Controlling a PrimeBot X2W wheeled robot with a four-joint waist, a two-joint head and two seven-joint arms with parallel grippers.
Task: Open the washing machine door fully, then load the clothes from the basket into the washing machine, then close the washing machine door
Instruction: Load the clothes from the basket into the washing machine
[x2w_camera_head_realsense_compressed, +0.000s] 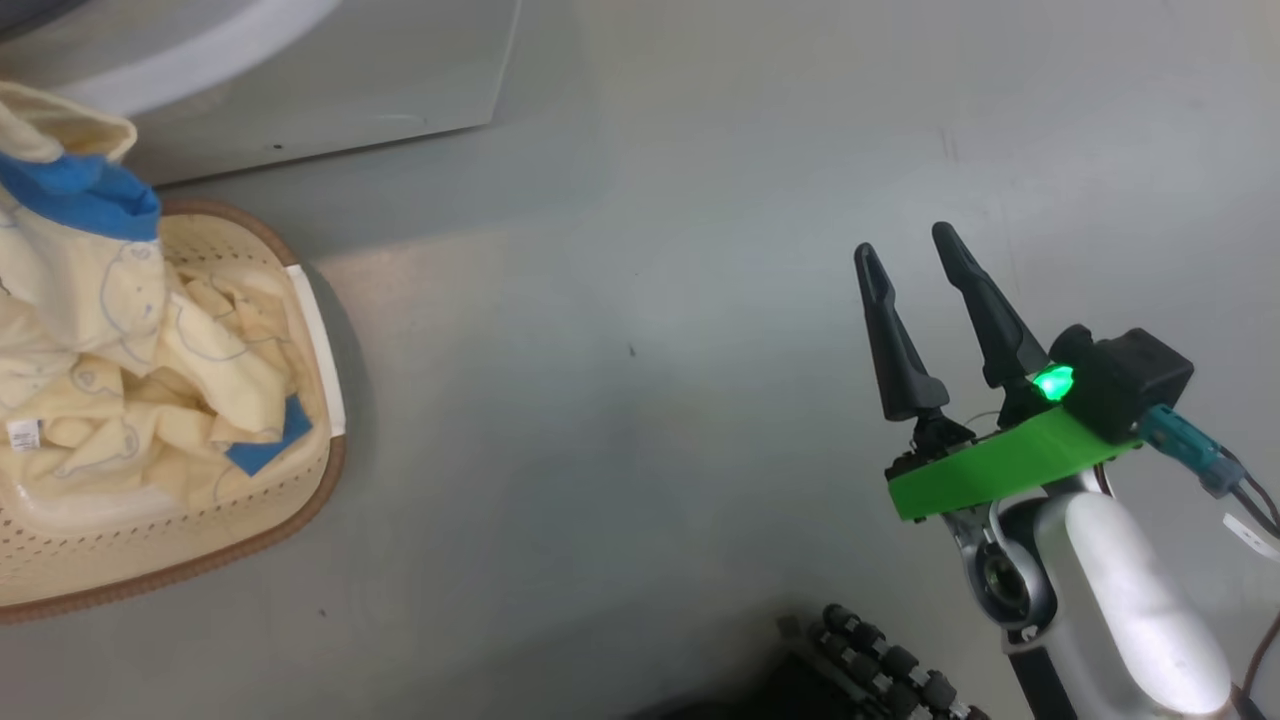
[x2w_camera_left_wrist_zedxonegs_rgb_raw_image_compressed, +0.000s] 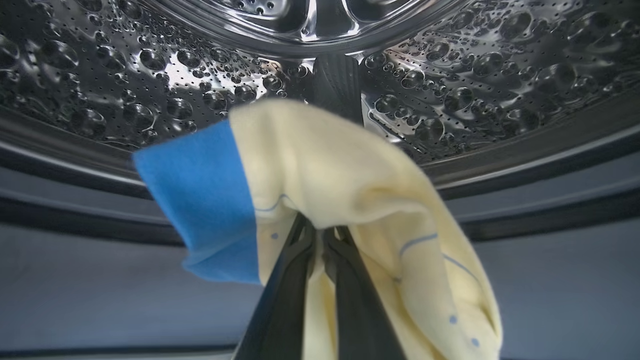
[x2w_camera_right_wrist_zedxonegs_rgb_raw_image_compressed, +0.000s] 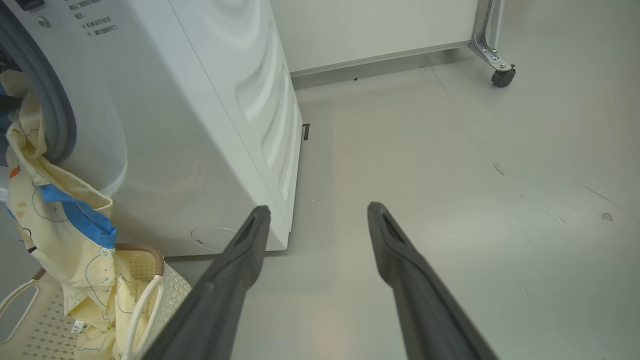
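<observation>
Starting closest in, your right gripper (x2w_camera_head_realsense_compressed: 905, 240) hangs over bare floor (x2w_camera_head_realsense_compressed: 620, 420) with its fingers spread wide and nothing between them. It is well apart from the load, so it cannot help if fabric slips. Just beyond, the basket (x2w_camera_head_realsense_compressed: 300, 520) sits on the floor just beside the washing machine (x2w_camera_right_wrist_zedxonegs_rgb_raw_image_compressed: 190, 125). The clothes (x2w_camera_right_wrist_zedxonegs_rgb_raw_image_compressed: 65, 235) seem to run in one string from inside it up the front panel to the opening. That trailing length is your main hazard: let go now and its weight may drag the lot back out, or tug the light basket along if the bundle snags on the rim. Further in, your left gripper (x2w_camera_left_wrist_zedxonegs_rgb_raw_image_compressed: 320, 235) is pinched tight on a cream fold with a blue patch, apparently at the mouth, over the grey lip of the opening (x2w_camera_left_wrist_zedxonegs_rgb_raw_image_compressed: 550, 190). Release here and the cloth could drape across that lip and be trapped when you close up. The steel drum (x2w_camera_left_wrist_zedxonegs_rgb_raw_image_compressed: 150, 65) lies beyond, so carry the cloth deeper before opening.
</observation>
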